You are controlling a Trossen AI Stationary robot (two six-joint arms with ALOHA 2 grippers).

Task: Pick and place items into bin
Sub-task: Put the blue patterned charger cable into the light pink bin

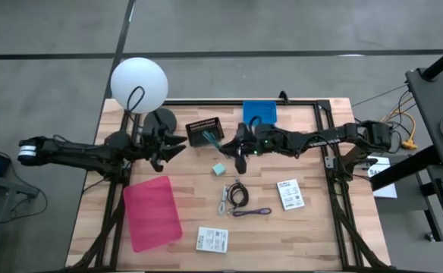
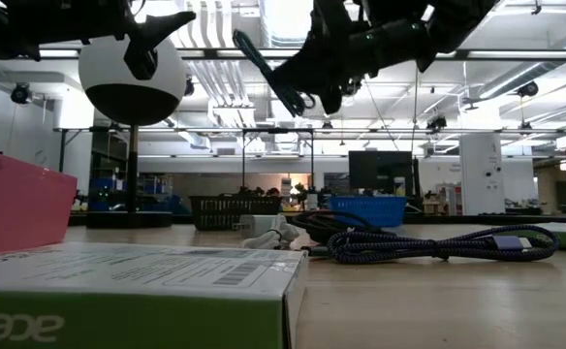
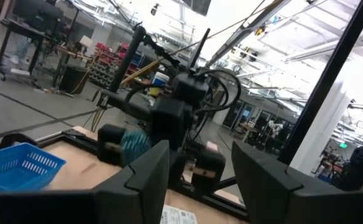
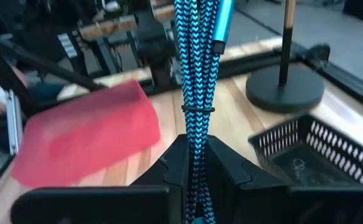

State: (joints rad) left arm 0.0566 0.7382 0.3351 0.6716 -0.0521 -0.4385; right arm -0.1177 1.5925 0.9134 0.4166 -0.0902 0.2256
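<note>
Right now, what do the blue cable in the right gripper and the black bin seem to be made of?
The blue cable, pinched in the shut right gripper, looks sheathed in braided fabric: a woven blue and black zigzag shows along it. The black bin looks like matte moulded plastic, its walls an open lattice, though coated wire mesh is possible.

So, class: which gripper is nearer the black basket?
Right. The right gripper, shut on a teal braided cable, hangs beside the black basket; the left gripper waits open, slightly farther off.

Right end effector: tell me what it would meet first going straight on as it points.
Probably the left arm. The right end effector, shut on the teal braided cable, points toward it; depth is unclear.
</note>
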